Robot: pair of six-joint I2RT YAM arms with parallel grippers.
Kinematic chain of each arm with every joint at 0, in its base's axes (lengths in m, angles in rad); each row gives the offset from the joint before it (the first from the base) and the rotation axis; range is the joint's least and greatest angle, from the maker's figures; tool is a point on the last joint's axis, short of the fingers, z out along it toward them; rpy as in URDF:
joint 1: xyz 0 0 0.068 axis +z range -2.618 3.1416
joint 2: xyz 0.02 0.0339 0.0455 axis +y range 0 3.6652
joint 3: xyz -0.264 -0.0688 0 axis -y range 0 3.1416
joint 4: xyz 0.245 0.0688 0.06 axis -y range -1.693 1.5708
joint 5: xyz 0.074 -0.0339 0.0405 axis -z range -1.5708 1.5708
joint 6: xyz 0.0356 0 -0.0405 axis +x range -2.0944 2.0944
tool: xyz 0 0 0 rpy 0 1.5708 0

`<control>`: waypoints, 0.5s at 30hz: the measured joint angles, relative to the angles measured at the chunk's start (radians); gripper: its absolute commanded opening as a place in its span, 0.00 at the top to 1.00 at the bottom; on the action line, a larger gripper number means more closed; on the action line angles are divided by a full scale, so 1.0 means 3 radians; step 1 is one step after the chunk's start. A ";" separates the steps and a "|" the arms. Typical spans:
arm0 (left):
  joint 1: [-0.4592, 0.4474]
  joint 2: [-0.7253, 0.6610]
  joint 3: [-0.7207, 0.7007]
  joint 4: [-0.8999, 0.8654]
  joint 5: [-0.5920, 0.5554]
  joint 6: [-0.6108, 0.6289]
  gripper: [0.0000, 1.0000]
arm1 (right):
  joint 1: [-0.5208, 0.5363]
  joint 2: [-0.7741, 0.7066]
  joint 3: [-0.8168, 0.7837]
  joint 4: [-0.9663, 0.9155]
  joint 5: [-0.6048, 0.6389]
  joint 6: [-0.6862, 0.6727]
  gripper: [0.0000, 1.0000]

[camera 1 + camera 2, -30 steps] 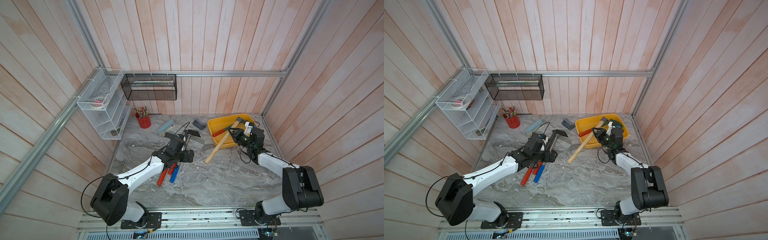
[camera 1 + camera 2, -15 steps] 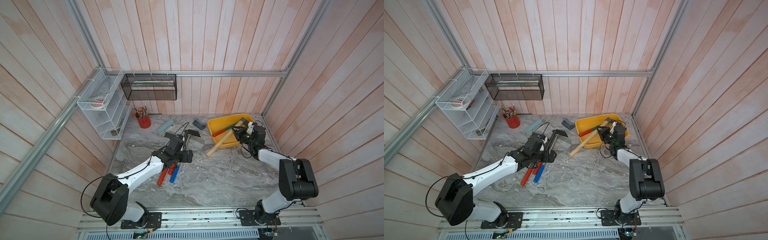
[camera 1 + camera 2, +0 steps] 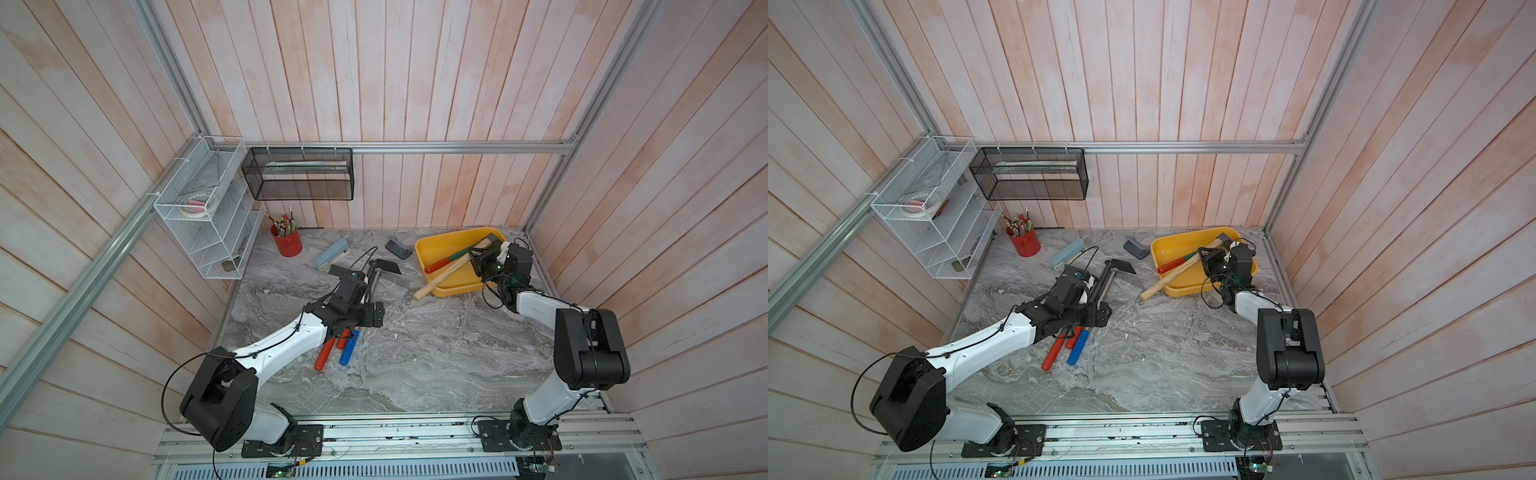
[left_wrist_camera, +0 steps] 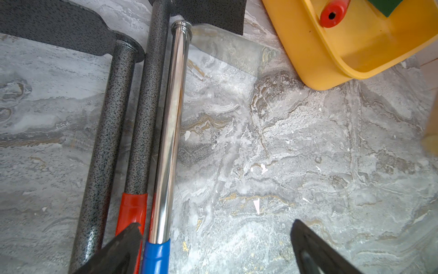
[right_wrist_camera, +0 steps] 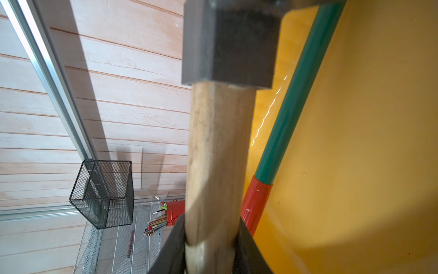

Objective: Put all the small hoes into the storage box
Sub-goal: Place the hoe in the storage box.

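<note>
- Right wrist view: right gripper (image 5: 210, 239) clamps the hoe (image 5: 213, 154) handle; left gripper (image 4: 215, 225) gapes empty.
- Released now, the handle overhanging the box (image 3: 449, 244) rim may lever it out.

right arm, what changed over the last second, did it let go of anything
The right gripper, shut on the wooden-handled tool, carried it toward the back wall, farther in over the storage box; the handle's free end overhangs the near rim by less. Nothing was released. The left gripper stayed open above the loose tools, which did not move.
</note>
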 measured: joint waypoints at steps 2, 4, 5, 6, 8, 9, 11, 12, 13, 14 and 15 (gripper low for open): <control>0.0000 -0.0019 -0.0008 -0.0004 -0.0015 0.0000 0.00 | -0.0019 0.0034 0.0014 -0.0008 0.0019 0.0032 1.00; 0.0000 -0.0043 -0.0017 -0.0009 -0.0033 0.0000 0.00 | -0.0038 0.0075 0.0055 -0.0045 0.0034 0.0053 1.00; 0.0000 -0.0055 -0.0020 -0.0010 -0.0036 0.0000 0.00 | -0.0047 0.0099 0.0081 -0.0057 0.0042 0.0065 1.00; 0.0000 -0.0065 -0.0027 -0.0010 -0.0038 0.0000 0.00 | -0.0055 0.0127 0.0114 -0.0071 0.0046 0.0080 1.00; 0.0000 -0.0079 -0.0042 -0.0009 -0.0046 -0.0004 0.00 | -0.0067 0.0174 0.0164 -0.0085 0.0055 0.0118 1.00; 0.0001 -0.0081 -0.0052 -0.0009 -0.0047 -0.0010 0.00 | -0.0074 0.0200 0.0188 -0.0103 0.0056 0.0139 1.00; 0.0006 -0.0085 -0.0072 -0.0009 -0.0046 -0.0024 0.00 | -0.0081 0.0242 0.0237 -0.0153 0.0066 0.0163 1.00; 0.0006 -0.0086 -0.0081 -0.0009 -0.0046 -0.0025 0.00 | -0.0086 0.0271 0.0272 -0.0191 0.0067 0.0172 1.00; 0.0008 -0.0085 -0.0089 -0.0009 -0.0046 -0.0025 0.00 | -0.0093 0.0296 0.0305 -0.0223 0.0067 0.0183 1.00; 0.0009 -0.0086 -0.0095 -0.0009 -0.0046 -0.0027 0.00 | -0.0097 0.0324 0.0343 -0.0247 0.0067 0.0189 1.00; 0.0009 -0.0086 -0.0099 -0.0010 -0.0046 -0.0027 0.00 | -0.0100 0.0354 0.0378 -0.0267 0.0067 0.0200 1.00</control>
